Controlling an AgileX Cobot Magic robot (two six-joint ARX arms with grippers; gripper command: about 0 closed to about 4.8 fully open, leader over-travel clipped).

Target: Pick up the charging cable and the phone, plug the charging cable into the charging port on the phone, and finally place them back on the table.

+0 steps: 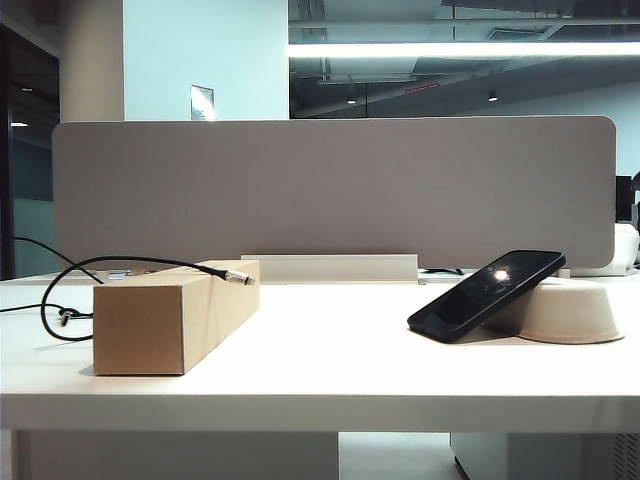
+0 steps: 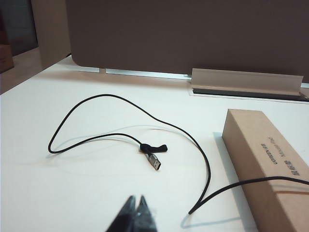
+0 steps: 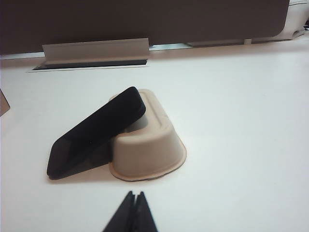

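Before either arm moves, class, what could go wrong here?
1. The phone leans tilted on the upturned bowl; a nudge may slide it off.
2. The charging cable drapes over the cardboard box; pulling it may drag its plug off the box.
3. The left tool and right tool are shut, in front of both; they must open first.

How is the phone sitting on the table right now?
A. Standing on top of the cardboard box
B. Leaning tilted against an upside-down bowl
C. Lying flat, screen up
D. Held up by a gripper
B. The phone has its low end on the table and its upper end propped on the overturned bowl; the shut right gripper is apart from it, and the shut left gripper is over by the cable.
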